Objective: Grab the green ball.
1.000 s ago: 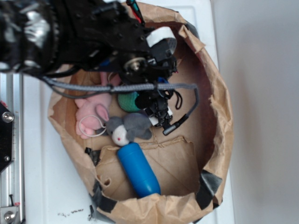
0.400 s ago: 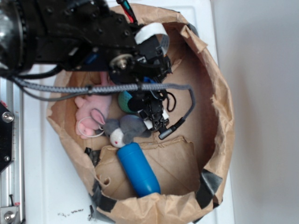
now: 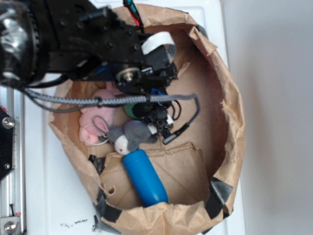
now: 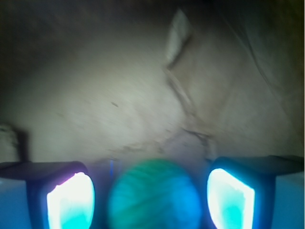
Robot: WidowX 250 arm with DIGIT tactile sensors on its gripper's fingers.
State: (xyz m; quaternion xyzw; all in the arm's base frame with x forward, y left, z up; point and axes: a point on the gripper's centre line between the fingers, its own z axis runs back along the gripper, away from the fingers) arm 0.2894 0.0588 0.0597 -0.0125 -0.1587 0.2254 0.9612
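- The ball (image 4: 153, 194) sits between the two fingers (image 4: 70, 199) of the gripper (image 4: 151, 200) in the wrist view, filling most of the gap
- A thin dark gap shows on each side of the ball, so the jaws stand open around it and nothing is clamped; whether the pads touch it, I cannot tell
- The wrist view is blurred and tinted blue-green, so the ball's surface shows only faint streaks
- From the exterior view, the ball (image 3: 129, 108) is mostly hidden under the gripper (image 3: 155, 117); only a green sliver shows at its left edge
- The ball lies on the floor of the paper bag (image 3: 230, 122), near the bag's middle
- A pink plush (image 3: 95, 122) lies just left of the ball
- A grey plush (image 3: 129, 136) lies just below the ball, its body reaching under the gripper
- A blue cylinder (image 3: 144, 177) lies below the grey plush, on a folded flap of the bag
- A grey cable (image 3: 112, 100) crosses above the ball, running from the arm (image 3: 68, 44) and curling down at the ball's right
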